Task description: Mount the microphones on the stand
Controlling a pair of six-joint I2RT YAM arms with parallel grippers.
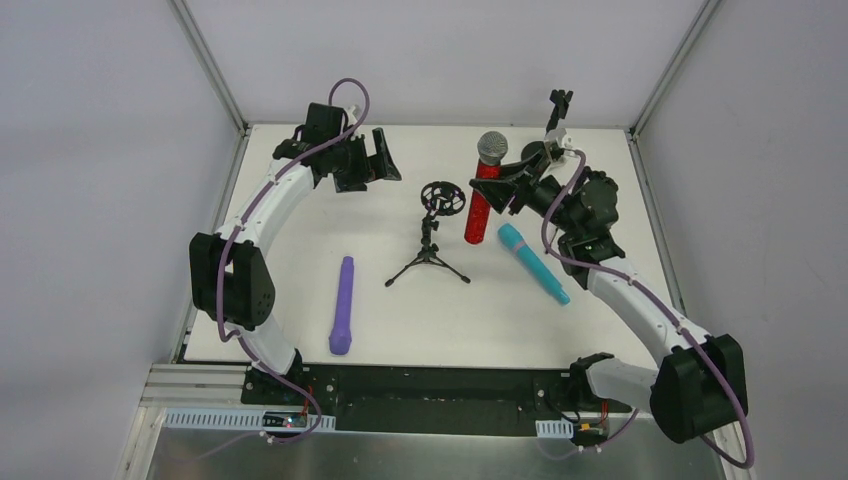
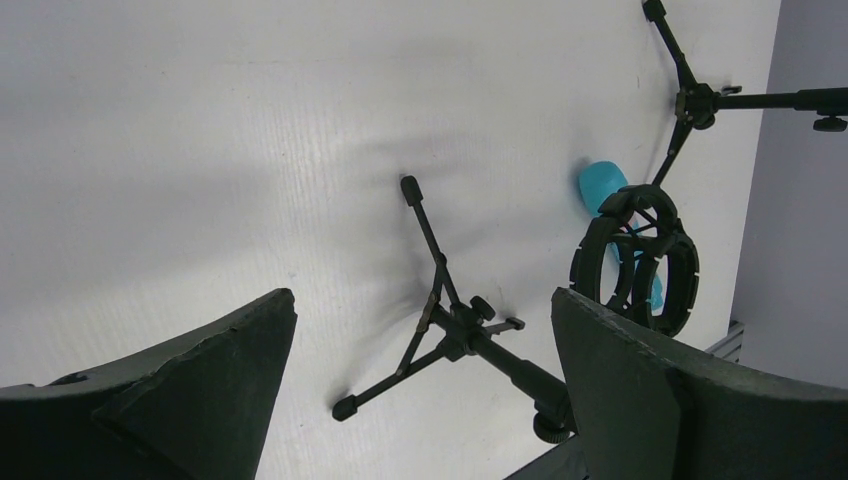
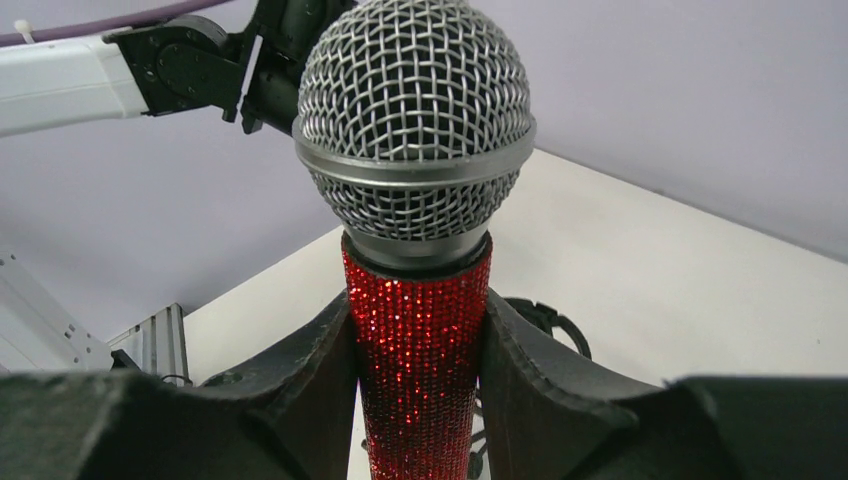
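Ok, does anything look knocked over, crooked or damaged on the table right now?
Nothing stands out. The tripod stand stands upright on its legs, the purple microphone and cyan microphone lie flat on the table, apart from it, and the right hand holds the red microphone upright.

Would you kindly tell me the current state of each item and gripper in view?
Red microphone: upright, clamped by its handle.
Cyan microphone: lying on the table, free.
Purple microphone: lying on the table, free.
Stand: upright on its tripod, ring holder empty.
Far stand: upright, no microphone on it.
Left gripper: open, empty.
Right gripper: shut on the red microphone.
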